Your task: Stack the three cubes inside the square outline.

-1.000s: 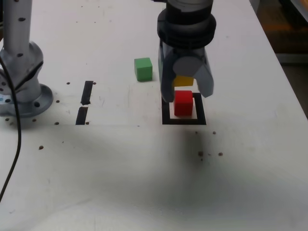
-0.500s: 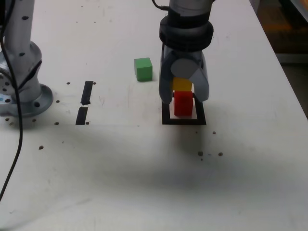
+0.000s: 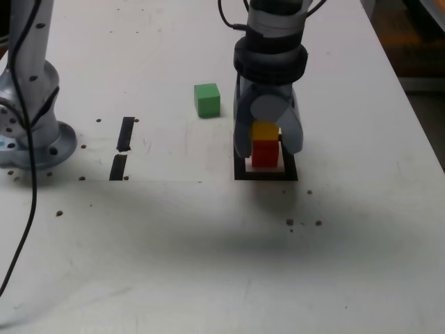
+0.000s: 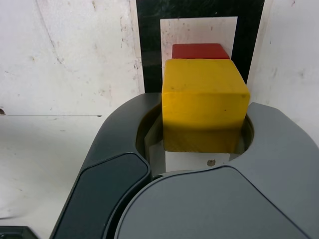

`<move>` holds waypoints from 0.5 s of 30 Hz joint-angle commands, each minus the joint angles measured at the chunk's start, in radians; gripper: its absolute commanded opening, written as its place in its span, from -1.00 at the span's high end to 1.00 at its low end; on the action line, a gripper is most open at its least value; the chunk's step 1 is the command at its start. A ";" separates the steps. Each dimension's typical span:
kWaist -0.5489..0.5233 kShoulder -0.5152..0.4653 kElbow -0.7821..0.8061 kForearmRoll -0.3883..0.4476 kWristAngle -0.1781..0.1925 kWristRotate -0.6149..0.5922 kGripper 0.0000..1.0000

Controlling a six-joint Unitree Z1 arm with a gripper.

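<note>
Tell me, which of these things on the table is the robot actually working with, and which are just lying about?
Part of the job:
- yellow cube, held in the gripper
- red cube
- green cube
- square outline

Just lying about:
- two black tape strips
- black cable

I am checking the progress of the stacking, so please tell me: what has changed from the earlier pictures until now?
The tool, shut on the yellow cube, came toward the camera and down, bringing that cube from behind the red cube to just above it, inside the square outline. Nothing was let go. The red cube and the green cube stayed where they were.
</note>
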 commanded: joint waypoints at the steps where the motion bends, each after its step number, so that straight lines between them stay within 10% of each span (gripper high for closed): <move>1: 0.004 0.001 0.007 -0.008 -0.003 0.004 0.60; 15: 0.008 0.031 0.015 -0.069 -0.001 0.014 0.54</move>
